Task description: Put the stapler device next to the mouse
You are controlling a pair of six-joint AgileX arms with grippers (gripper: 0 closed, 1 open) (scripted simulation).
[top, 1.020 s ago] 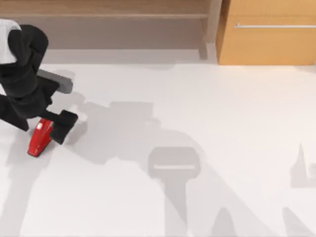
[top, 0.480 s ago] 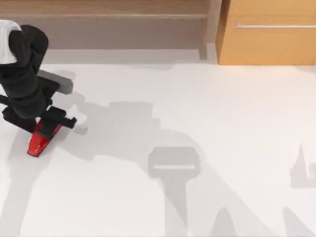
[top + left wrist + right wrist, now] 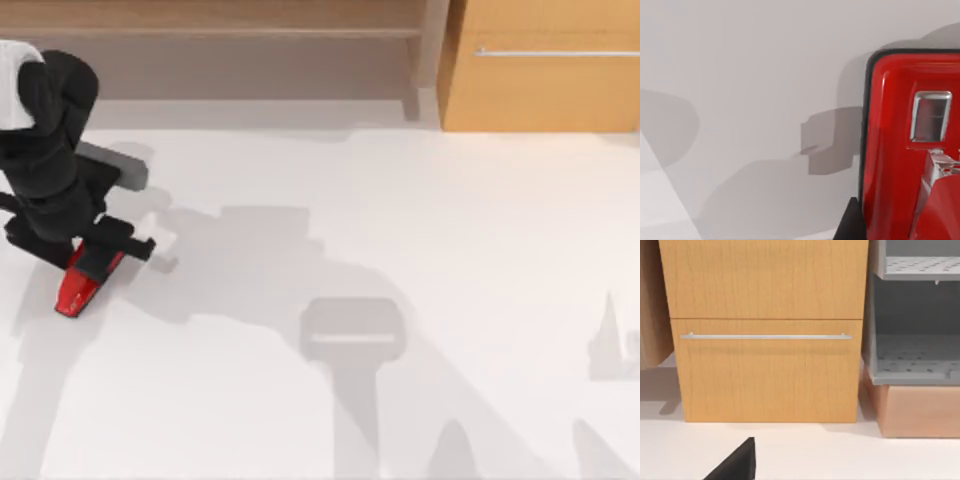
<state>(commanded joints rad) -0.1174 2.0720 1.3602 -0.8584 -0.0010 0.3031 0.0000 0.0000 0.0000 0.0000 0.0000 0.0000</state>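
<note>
Lying at the table's (image 3: 400,200) far left: red stapler (image 3: 76,290), long axis running one o'clock to seven o'clock, tapered end at seven. Left hand (image 3: 100,258) is set astride its broad end, apparently closed on it. Right arm parked.

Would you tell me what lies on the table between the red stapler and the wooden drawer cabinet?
Bare white tabletop with shadows alone separates the stapler from the cabinet, seen from the top view.

Light: bright, even | Shadows: soft grey arm silhouettes across white table (image 3: 420,200) | Glare: glossy highlights on stapler device (image 3: 890,150) | Blur: none seen
</note>
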